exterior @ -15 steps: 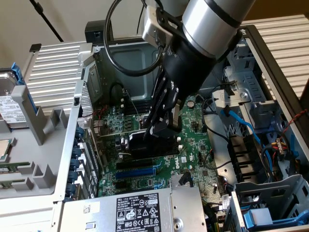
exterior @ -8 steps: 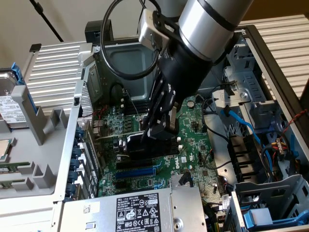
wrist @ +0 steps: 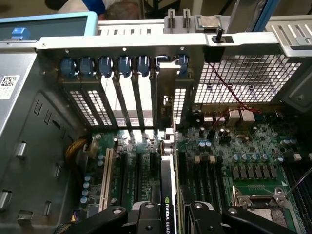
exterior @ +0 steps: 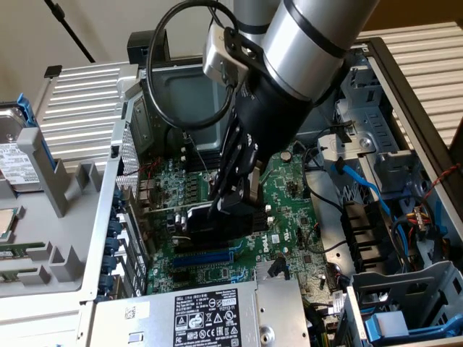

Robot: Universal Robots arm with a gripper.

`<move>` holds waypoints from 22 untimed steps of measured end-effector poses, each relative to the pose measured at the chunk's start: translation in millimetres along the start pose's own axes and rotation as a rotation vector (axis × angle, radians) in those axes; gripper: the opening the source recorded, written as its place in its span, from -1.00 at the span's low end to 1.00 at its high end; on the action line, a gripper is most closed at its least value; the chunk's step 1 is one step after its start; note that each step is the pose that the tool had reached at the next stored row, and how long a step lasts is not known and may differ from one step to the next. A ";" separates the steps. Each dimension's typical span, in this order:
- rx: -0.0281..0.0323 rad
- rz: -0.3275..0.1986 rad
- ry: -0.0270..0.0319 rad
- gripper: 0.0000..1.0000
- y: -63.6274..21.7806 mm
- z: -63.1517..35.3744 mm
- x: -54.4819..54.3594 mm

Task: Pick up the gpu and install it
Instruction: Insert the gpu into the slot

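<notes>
1. Black cooler on a green card: that's the gpu, held on edge in the claw, right under the wrist and low over the motherboard.
2. Claw is roughly half closed. Its fingers press both faces of the card, w/ the NVIDIA label between them. Grip looks firm to us.
3. Silver end bracket points away from the claw, toward the case's rear wall. It looks lined up w/ the open gap there, just beside the perforated blanking plates.
4. We can't tell from either view whether the card's bottom edge is in a socket or just above one.
5. Blue PCIe slot lies just beside the card, on the claw's side nearest the power supply. We're not sure which socket the card is over, so we'd check that first.
6. Our call for doing this well:
   - card upright, no tilt;
   - bottom edge parallel to the socket along its whole length;
   - bracket tongue inside the rear gap before any real push.
7. Pressure should go straight down and even. A skewed push could jam one end or stress the contacts.
8. Blue latches sit along the case rim beyond the bracket. Bracket top should end up flush under its latch, not riding over it.
</notes>
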State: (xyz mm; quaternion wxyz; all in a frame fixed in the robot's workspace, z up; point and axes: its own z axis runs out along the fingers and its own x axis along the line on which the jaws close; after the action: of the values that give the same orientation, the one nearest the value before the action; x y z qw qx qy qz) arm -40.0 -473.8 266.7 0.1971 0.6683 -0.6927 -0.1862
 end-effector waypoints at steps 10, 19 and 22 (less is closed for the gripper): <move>0.0000 0.000 0.0002 -0.47 0.9 2.4 0.3; 0.0000 0.000 0.0001 -0.47 2.2 6.2 0.4; 0.0000 0.000 0.0001 -0.47 1.9 7.1 0.4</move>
State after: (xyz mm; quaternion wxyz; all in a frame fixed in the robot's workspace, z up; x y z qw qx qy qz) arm -45.4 -474.2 261.6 0.1971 0.6683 -0.6927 -0.1862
